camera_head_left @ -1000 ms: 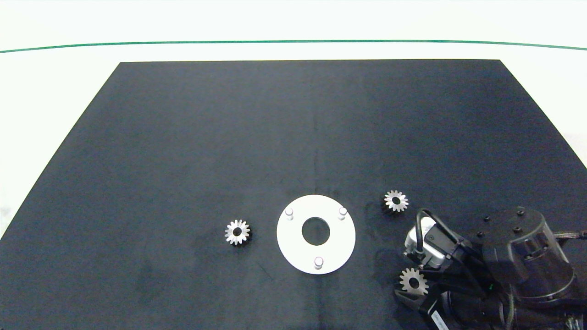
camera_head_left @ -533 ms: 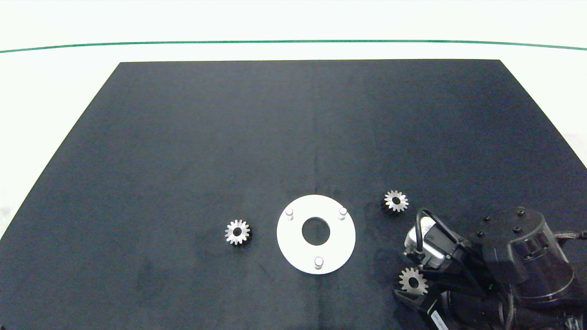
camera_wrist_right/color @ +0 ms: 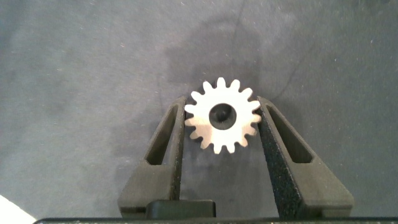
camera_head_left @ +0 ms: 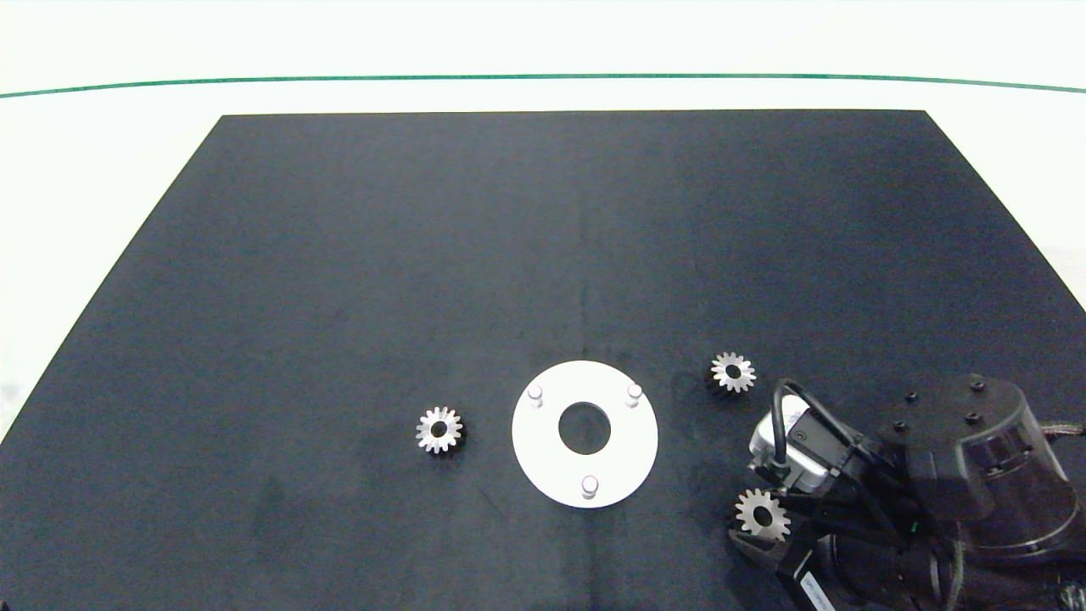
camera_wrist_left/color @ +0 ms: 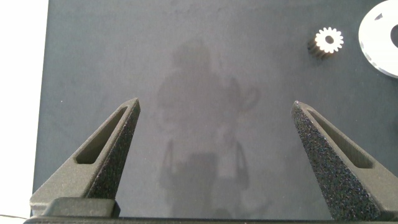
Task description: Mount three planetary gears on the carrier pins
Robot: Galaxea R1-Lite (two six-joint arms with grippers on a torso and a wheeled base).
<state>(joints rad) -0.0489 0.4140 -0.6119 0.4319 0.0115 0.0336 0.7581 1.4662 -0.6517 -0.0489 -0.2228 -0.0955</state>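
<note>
**Ana:** On the dark mat covering the table [camera_head_left: 339, 255], what lies where, from left to right?

**Ben:** Off at the far left, out of the overhead view, the left end effector [camera_wrist_left/color: 214, 155] hangs above bare mat with its fingers spread wide and nothing between them. Next comes one small silvery gear [camera_head_left: 439, 430], lying flat. Just to its right sits the white disc [camera_head_left: 543, 462], with three short pegs [camera_head_left: 589, 486] standing in a triangle, all bare. A second gear [camera_head_left: 733, 372] lies beyond the disc. At the right edge, the right end effector [camera_wrist_right/color: 221, 124] is pinching the third gear [camera_head_left: 763, 514] by its teeth, one finger on each side.

**Ana:** So no gear is installed yet. What could go wrong?

**Ben:** The grip looks the weak point to me. The fingers bear on pointed teeth, not on a flat face, so the gear could turn or slip loose during the carry. If it tilts, its centre hole may not line up with a peg and it could jam or sit crooked. A sideways nudge against a peg might also shove the disc across the mat, since nothing appears to hold it.
</note>
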